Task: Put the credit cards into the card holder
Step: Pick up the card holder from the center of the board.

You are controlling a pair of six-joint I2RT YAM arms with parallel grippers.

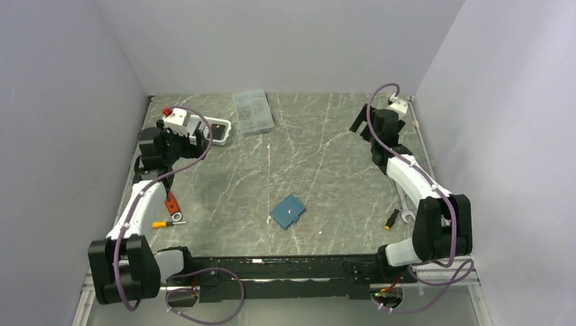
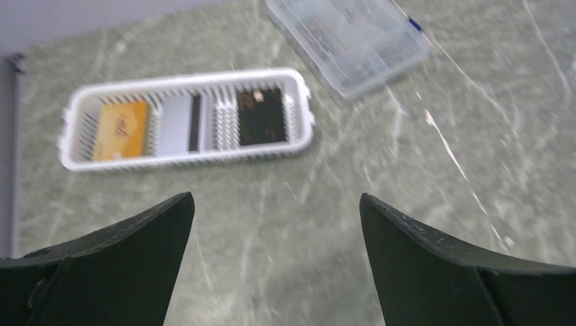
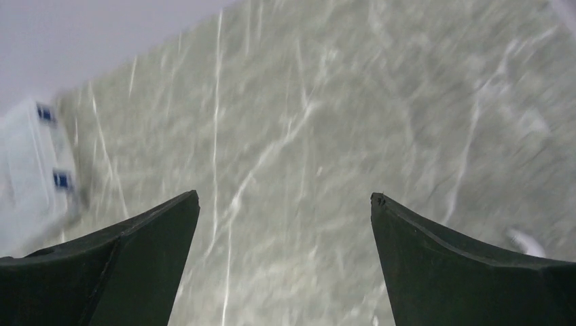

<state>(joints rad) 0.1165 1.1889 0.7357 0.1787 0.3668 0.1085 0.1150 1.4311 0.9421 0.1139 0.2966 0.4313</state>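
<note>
Teal card holder (image 1: 288, 211) flat on bench (image 1: 326, 156), centre-front | credit cards (image 2: 182, 122) (gold, striped grey, black) side by side in white slatted basket (image 2: 183, 157), far left | we read left jaws wide, empty, near basket | right jaws wide, empty, far right

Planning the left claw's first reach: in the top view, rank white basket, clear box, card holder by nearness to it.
1. White basket, right beside the left claw.
2. Clear box, at the back, further right.
3. Card holder, middle front.
</note>
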